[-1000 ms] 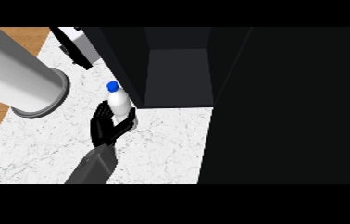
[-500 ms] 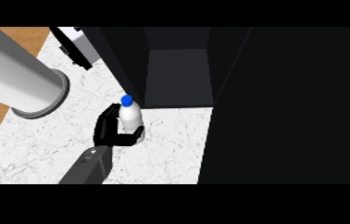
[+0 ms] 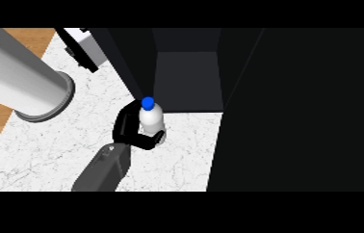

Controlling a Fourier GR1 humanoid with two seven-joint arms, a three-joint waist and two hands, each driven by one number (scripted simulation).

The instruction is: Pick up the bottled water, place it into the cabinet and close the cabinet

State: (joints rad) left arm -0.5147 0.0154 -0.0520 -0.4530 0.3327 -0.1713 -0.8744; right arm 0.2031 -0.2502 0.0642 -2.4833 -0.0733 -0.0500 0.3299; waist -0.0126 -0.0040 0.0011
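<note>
A white water bottle (image 3: 150, 119) with a blue cap stands upright in my left hand (image 3: 128, 129), whose black fingers curl round its lower body. The grey forearm comes in from the lower edge. The bottle is held over the white marble counter (image 3: 50, 150), just in front of the left front corner of the open dark cabinet (image 3: 188, 80). Its cap nearly meets the cabinet's lower edge. The cabinet's inside is dark and looks bare. My right hand does not show.
A wide dark door panel (image 3: 288, 116) fills the right side. A thick grey cylinder (image 3: 28, 83) lies across the left edge. A white, black-edged box (image 3: 84, 49) sits at the back left, with wooden floor (image 3: 28, 37) beyond the counter.
My left hand has carried the bottle to the right and slightly toward me, from beside the cabinet's left side to its front edge. The cabinet has not moved.
</note>
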